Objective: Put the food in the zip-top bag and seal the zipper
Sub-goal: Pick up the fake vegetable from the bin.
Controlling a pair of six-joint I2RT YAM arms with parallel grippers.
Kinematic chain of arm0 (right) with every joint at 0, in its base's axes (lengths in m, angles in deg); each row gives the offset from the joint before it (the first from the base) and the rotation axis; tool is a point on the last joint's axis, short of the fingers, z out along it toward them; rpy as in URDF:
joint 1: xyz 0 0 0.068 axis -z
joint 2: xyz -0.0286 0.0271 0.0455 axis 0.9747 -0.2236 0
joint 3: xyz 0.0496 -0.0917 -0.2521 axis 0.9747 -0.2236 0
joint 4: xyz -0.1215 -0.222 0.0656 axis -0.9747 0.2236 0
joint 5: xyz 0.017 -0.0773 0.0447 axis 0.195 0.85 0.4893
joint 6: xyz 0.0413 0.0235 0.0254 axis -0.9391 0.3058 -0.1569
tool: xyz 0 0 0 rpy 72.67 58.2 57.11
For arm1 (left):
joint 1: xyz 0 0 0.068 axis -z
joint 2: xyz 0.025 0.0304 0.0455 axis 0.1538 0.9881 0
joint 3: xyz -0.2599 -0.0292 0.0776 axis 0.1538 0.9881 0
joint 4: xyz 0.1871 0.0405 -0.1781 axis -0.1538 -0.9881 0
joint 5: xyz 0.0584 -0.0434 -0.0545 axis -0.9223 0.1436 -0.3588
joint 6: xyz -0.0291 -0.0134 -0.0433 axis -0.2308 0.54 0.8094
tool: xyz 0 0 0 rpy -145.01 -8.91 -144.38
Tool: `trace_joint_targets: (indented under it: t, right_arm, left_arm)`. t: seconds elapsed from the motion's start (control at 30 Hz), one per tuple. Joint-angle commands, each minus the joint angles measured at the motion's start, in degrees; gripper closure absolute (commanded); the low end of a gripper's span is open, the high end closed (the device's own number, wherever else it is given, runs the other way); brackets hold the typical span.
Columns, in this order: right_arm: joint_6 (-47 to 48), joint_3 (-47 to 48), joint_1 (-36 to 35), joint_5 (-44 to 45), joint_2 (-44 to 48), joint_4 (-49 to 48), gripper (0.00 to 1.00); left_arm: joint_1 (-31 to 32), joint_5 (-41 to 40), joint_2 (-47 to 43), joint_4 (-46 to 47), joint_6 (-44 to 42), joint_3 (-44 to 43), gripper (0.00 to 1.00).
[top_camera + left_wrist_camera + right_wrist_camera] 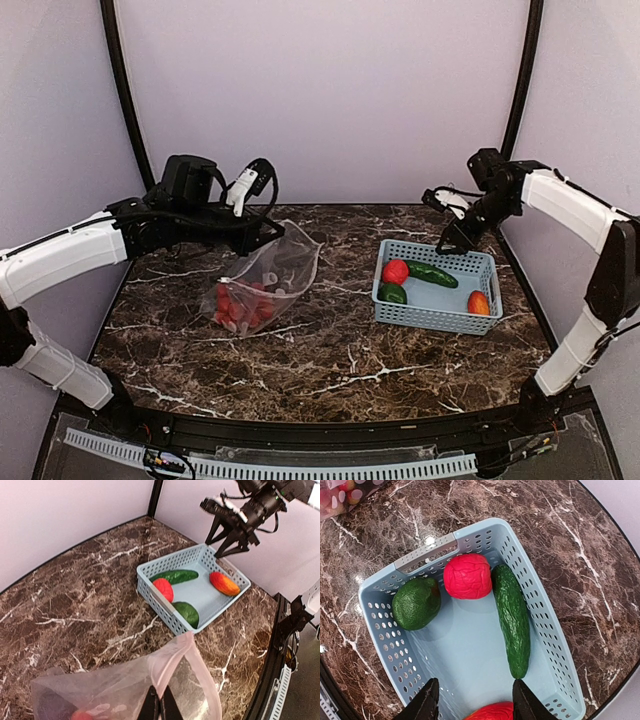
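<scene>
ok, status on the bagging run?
Left gripper shut on zip-top bag mouth, holding it up. Right gripper open above basket, over orange-red piece. Strawberries bagged, zipper unsealed. Nothing in the way.

Rear overview; wrist views toward basket (430, 316)

The surface (330, 350) in front of me is dark brown marble streaked with white veins. I see two things lying on it, well apart. The crinkly zip-top bag (262, 285) sits left of centre with its lower end resting on the stone. A light-blue slotted basket (430, 318) stands to the right, nearer the far edge.
</scene>
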Motion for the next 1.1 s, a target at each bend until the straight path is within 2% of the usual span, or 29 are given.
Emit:
trace_joint_targets:
  t: [0.0,0.13,0.27,0.6,1.07]
  right_arm:
    - [-0.78,0.72,-0.17,-2.03,-5.28,0.25,0.52]
    - [-2.29,4.39,0.3,4.46,-10.75,-0.13,0.52]
    - [-0.44,6.99,2.09,4.17,-14.96,1.76,0.53]
    - [2.14,1.99,5.11,6.86,-16.9,-1.73,0.53]
    - [4.47,-2.66,5.45,7.35,-20.07,-8.07,0.53]
  left_arm:
    - [-0.04,-2.95,-2.32,6.51,2.24,1.47,0.99]
    - [-0.06,-3.7,-1.97,6.53,1.7,1.77,0.99]
    - [-0.05,-3.95,-2.45,6.44,1.35,2.01,0.99]
    - [-0.06,-4.49,-3.65,6.66,0.68,2.43,0.99]
    - [-0.05,-4.72,-3.99,6.77,0.01,2.73,0.99]
